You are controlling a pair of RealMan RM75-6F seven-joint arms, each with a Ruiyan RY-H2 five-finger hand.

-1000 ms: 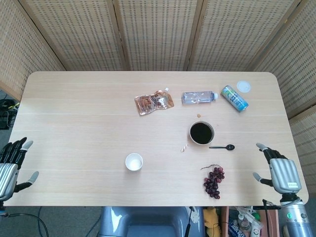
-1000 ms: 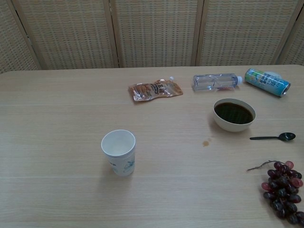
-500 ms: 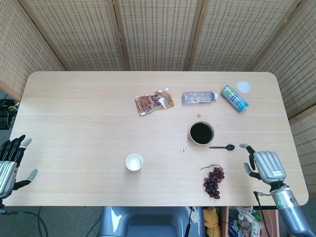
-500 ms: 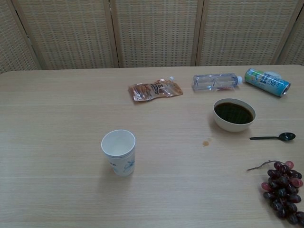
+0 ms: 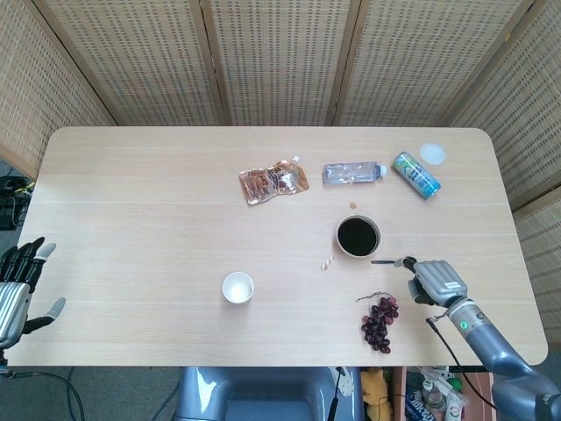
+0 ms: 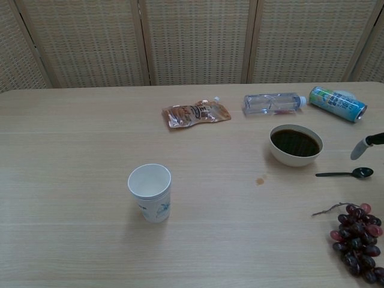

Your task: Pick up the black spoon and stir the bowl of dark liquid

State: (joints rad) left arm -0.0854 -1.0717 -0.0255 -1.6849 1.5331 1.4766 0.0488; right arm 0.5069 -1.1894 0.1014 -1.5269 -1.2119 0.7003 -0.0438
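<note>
The black spoon (image 6: 345,174) lies flat on the table just right of the white bowl of dark liquid (image 6: 295,144), its scoop pointing right. From above, only the spoon's handle (image 5: 384,261) shows beside the bowl (image 5: 358,237), because my right hand (image 5: 436,280) hovers over the scoop end. It holds nothing and its fingers are nearly closed; one fingertip (image 6: 362,146) enters the chest view above the spoon. My left hand (image 5: 17,289) hangs off the table's left edge, open and empty.
A bunch of dark grapes (image 5: 379,322) lies close in front of the spoon. A paper cup (image 5: 237,288) stands mid-table. A foil pouch (image 5: 273,181), a clear bottle (image 5: 352,173), a can (image 5: 416,174) and a white lid (image 5: 432,154) lie behind the bowl.
My right hand has moved left from the table's right edge to above the spoon's scoop end. The left hand has drifted slightly back off the left edge.
</note>
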